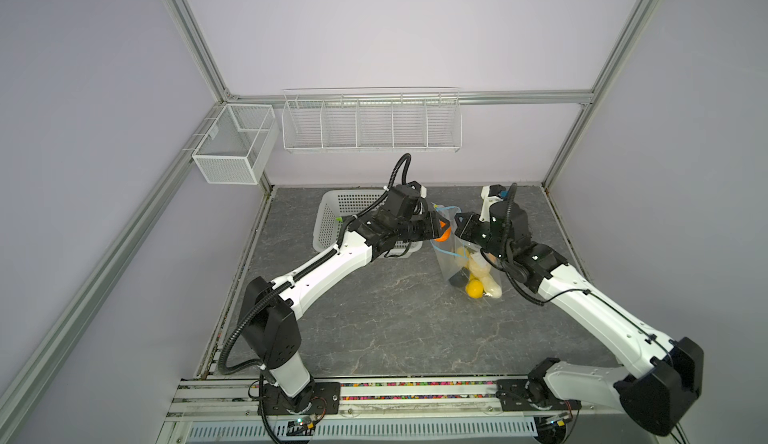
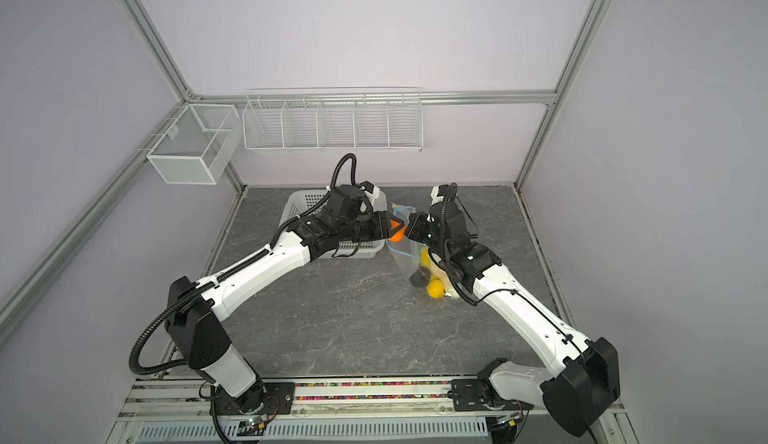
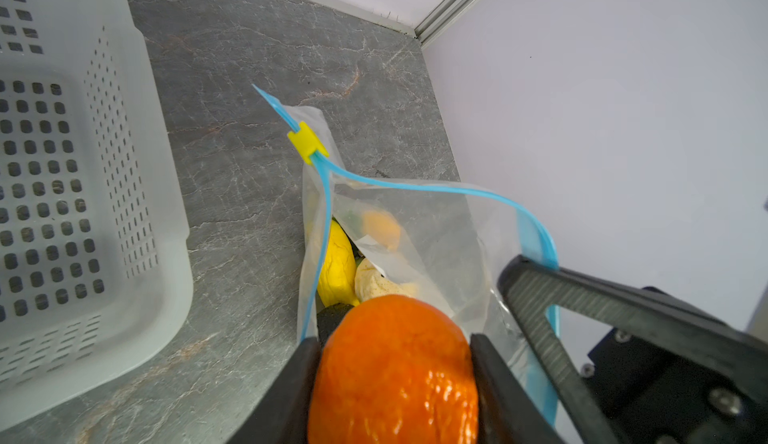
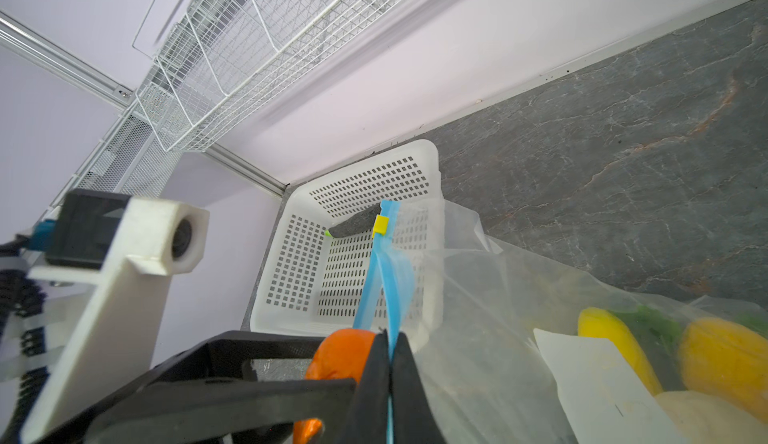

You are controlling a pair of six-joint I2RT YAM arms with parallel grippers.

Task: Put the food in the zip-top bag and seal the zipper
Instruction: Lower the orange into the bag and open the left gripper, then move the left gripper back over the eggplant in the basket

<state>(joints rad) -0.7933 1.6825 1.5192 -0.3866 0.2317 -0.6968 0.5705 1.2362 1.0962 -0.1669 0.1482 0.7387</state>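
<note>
Starting near: got the zip-top bag (image 1: 445, 264) resting on the grey table (image 1: 374, 321) right of middle, closed bottom nearest, long axis running near to far, mouth end lifted off the table at the far end and gaping toward the left. Packed down in that near end already, most of the food (image 1: 478, 273): a yellow ball (image 1: 474, 289), a few beige and pale lumps, something dark underneath. Moving up the bag, right gripper (image 4: 390, 350) clamped fully shut on the zipper (image 3: 436, 190) along one lip of the mouth, presumably to hold that lip high and keep the opening wide for an easy drop. Right opposite, left gripper (image 3: 395, 338) reaching in from the left, roughly half open and squeezing an orange piece (image 3: 395, 375), held right at the mouth between the two lips, so probably about to let go. Blue strip split into two lips there, rejoining farther out at the yellow slider (image 3: 307, 142), parked at the far end of the strip, so nothing sealed yet. Farther back and left, the white perforated basket (image 1: 332, 221), apparently with one dark piece (image 4: 359, 224) with a green tip left inside; guessing one more trip before zipping. Beyond all that, just the wire racks (image 1: 370, 130) on the far wall.
</note>
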